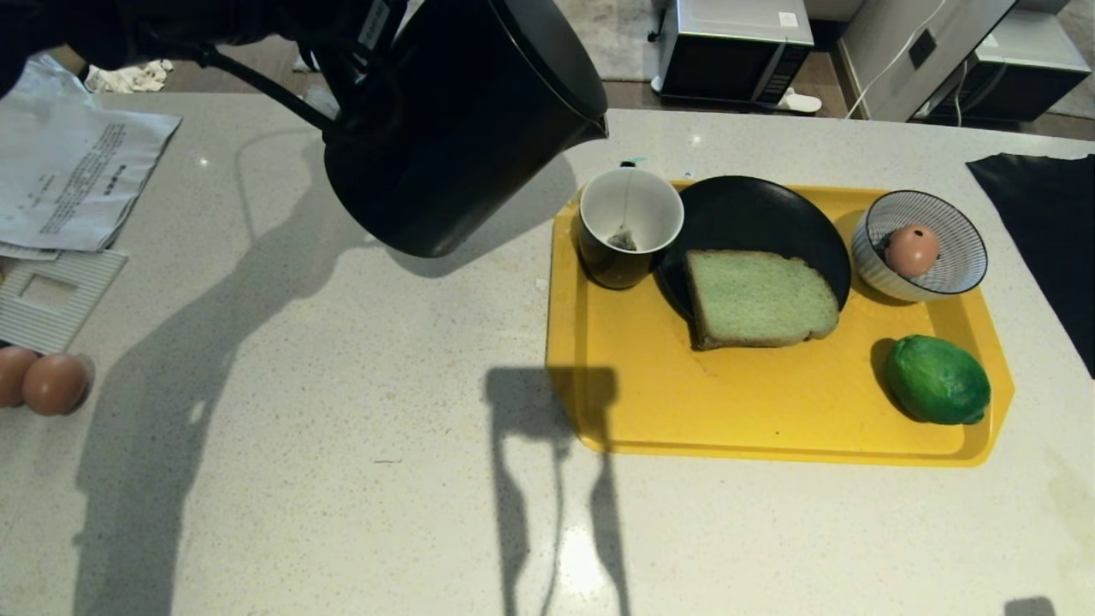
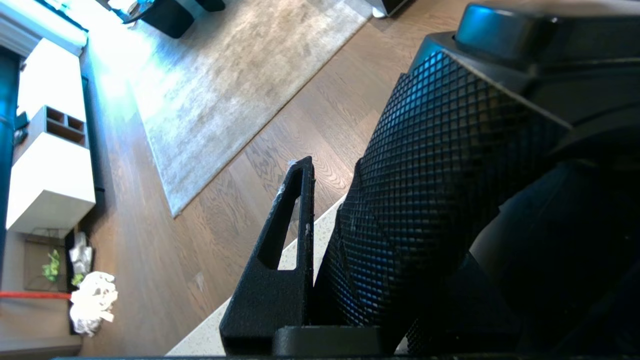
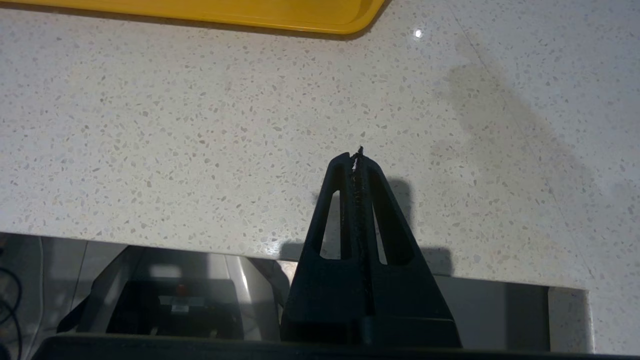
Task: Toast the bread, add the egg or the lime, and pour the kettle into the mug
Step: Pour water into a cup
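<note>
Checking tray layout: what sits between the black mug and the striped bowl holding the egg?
In the head view, the black plate carrying the green bread slice.

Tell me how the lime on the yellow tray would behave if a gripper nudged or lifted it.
The lime looks rounded and sits loose on the flat tray, so a nudge would probably roll it. Its bumpy skin should give some grip. It appears solid, likely rigid rather than squashy.

Home kitchen: speckled stone counter (image 1: 342, 359), microwave (image 1: 736, 51), wooden floor (image 2: 165, 240).
</note>
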